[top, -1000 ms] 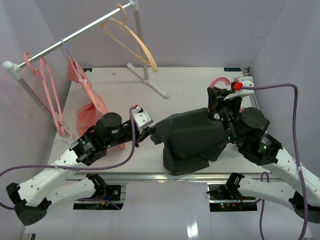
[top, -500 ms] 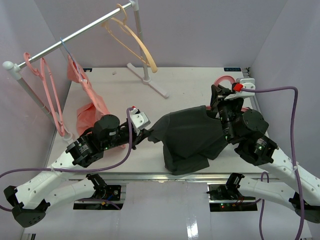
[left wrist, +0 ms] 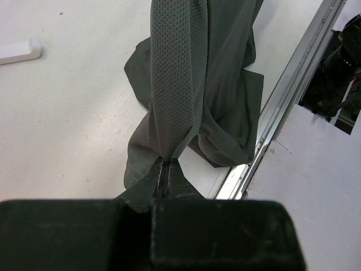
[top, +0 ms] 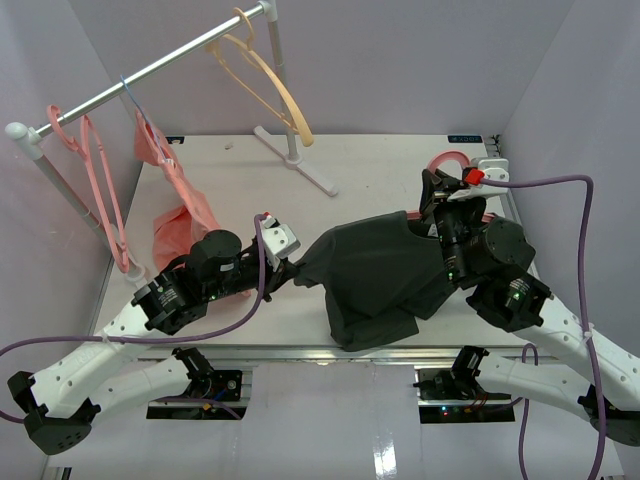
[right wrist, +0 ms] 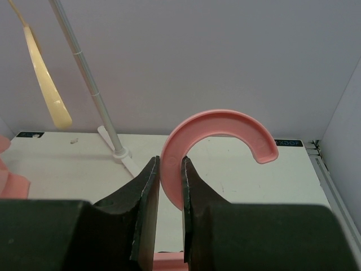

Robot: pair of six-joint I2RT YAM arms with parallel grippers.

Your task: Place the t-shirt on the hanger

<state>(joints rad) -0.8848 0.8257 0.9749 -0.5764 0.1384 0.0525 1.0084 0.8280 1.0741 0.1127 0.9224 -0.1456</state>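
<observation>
White tabletop (top: 380, 170) bears the t-shirt (top: 380, 270), edge pinched between left jaws; right jaws clamp the hanger (right wrist: 217, 121).

Top view overhead; wrist views close behind fingers (right wrist: 144, 197).

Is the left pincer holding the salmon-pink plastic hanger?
No, the left pincer is shut on the dark charcoal cloth t-shirt.
</observation>
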